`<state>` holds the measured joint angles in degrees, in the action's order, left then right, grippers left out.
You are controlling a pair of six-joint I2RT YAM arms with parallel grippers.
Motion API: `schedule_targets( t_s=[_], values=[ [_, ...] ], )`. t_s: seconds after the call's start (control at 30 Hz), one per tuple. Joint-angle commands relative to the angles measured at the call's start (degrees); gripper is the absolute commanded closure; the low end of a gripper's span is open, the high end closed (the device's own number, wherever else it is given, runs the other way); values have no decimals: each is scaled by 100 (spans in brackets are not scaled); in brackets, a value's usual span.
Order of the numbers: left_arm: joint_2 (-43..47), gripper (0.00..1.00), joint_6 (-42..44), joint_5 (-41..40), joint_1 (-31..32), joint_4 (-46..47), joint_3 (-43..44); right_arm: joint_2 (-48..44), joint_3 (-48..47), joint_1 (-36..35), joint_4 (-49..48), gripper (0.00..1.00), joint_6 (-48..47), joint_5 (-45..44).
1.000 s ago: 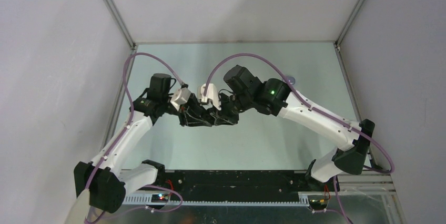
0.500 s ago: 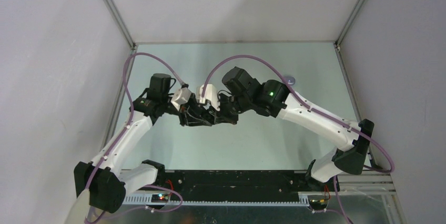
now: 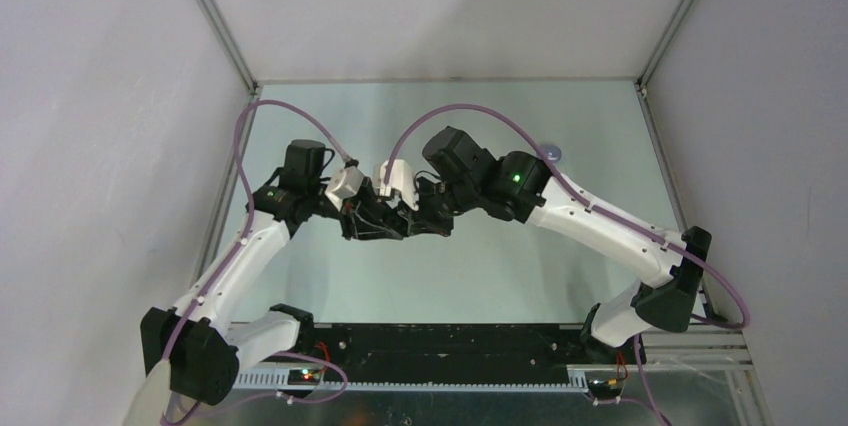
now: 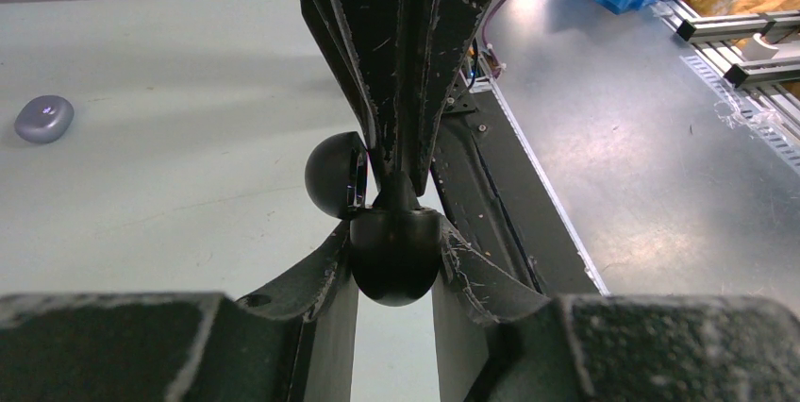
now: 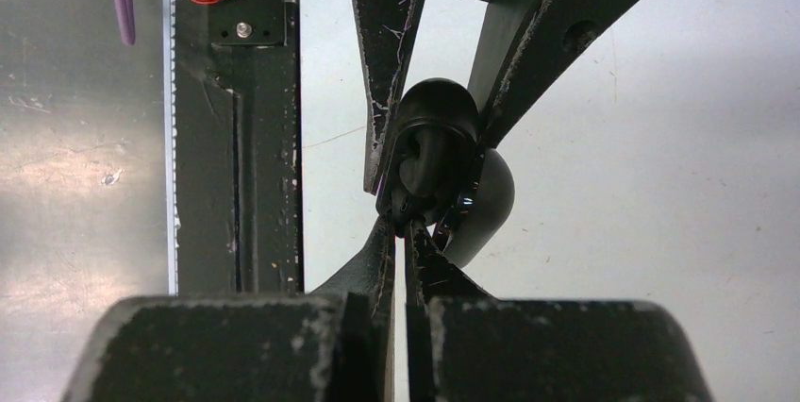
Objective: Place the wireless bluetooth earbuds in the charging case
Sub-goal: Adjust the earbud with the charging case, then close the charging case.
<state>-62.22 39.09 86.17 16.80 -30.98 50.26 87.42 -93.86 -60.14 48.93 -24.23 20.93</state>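
over the pale green table, the left gripper clamps the black charging case. the right gripper has just pinched shut, tips at the case mouth, where a black earbud seems lodged; we judge it needs pressing home.

A: What changed with the right gripper?
B: Its jaws, a little apart before, closed together at the mouth of the charging case
A: And the arm?
B: Its wrist nudged slightly toward the left arm
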Motion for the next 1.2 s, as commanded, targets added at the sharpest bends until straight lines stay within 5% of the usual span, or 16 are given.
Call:
schedule_targets(
  t_s=[0.0, 1.0, 1.17],
  values=[
    [95, 68, 101, 446, 30, 23, 49, -156, -138, 94, -165, 100, -52, -83],
    [104, 68, 197, 453, 26, -101, 88, 47, -112, -34, -156, 100, -129, -338],
    [121, 68, 217, 453, 27, -118, 88, 98, -245, -102, 2, 84, -181, -339]
  ],
)
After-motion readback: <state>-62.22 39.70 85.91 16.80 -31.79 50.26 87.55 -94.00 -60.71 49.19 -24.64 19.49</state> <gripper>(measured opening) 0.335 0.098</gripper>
